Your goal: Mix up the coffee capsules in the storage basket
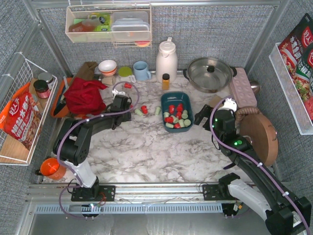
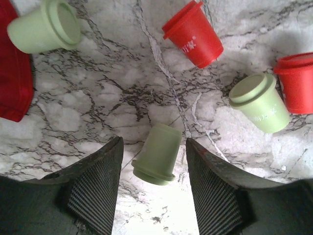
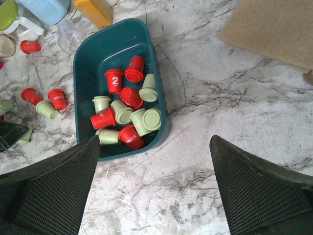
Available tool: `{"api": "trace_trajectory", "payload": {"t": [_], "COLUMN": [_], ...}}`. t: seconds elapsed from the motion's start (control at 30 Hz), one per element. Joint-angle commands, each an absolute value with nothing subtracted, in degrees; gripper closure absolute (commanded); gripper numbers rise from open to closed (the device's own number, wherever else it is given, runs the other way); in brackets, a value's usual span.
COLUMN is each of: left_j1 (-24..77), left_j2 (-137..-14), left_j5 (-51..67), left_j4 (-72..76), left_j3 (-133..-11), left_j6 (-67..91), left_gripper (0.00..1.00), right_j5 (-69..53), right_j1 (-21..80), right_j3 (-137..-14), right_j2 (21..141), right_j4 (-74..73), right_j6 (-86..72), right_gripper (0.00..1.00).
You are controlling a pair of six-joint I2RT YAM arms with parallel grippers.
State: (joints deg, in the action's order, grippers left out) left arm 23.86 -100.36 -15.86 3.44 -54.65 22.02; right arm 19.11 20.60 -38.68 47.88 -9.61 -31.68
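Between the fingers (image 2: 98, 191) of the left gripper (image 2: 154, 149) a pale green capsule (image 2: 156, 154) is seen lying on its side on the marbled tabletop (image 2: 98, 98), its rim turned toward the camera. The jaws are held apart on either side of it. A strip of marble is visible between the capsule and the left finger. The right finger is very close, and contact there cannot be made out.

Four loose capsules are scattered beyond it, left of the tabletop's middle: a red capsule (image 2: 193, 34) on its side, a green capsule (image 2: 259, 103) just beside a second red capsule (image 2: 298, 83) cut off by the frame edge, and another green capsule (image 2: 44, 27) next to a red cloth (image 2: 12, 73).

The storage basket (image 3: 93, 58) is placed around the middle of the tabletop, closer to its back edge than to its near edge, in front of an amber bottle (image 1: 166, 81). The coffee capsules (image 3: 124, 110) inside it, red and pale green, are heaped together toward the end nearer the arms, some upright and some tipped over. The far end of its floor is left bare.

The right gripper (image 3: 155, 156) is positioned just beside the basket, on the side toward the tabletop's right edge. Its jaws are spread wide and nothing is held between them.
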Motion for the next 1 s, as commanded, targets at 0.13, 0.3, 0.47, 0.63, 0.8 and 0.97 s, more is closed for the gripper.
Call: {"api": "trace_trajectory", "payload": {"t": [0.13, 0.3, 0.47, 0.63, 0.8, 0.97], "left_j1": [23.73, 23.78, 23.81, 24.12, 26.57, 32.59], "left_j2": [-101.17, -101.33, -100.94, -95.51, -88.66, -89.27], "left_j5": [-13.89, -12.83, -11.49, -6.66, 3.33, 7.03], "left_j4": [0.77, 0.61, 0.25, 3.37, 14.95, 29.21], "left_j3": [-54.8, -54.35, -54.7, -53.84, -51.86, -52.87], "left_j6": [21.31, 21.76, 22.5, 24.02, 25.25, 26.27], "left_gripper": [0.44, 0.53, 0.63, 0.66, 0.66, 0.66], "right_j5": [18.83, 18.87, 18.84, 18.76, 18.46, 18.37], "right_j1": [20.55, 20.52, 20.49, 20.54, 20.56, 20.53], "right_j3": [-39.29, -39.24, -39.29, -39.29, -39.22, -39.19], "right_j2": [48.08, 48.16, 48.12, 48.14, 48.34, 48.34], "right_j4": [-7.91, -7.89, -7.91, -7.91, -7.73, -7.65], "right_j6": [-31.73, -31.73, -31.77, -31.85, -32.15, -32.33], "right_gripper": [0.01, 0.01, 0.01, 0.01, 0.01, 0.01]}}
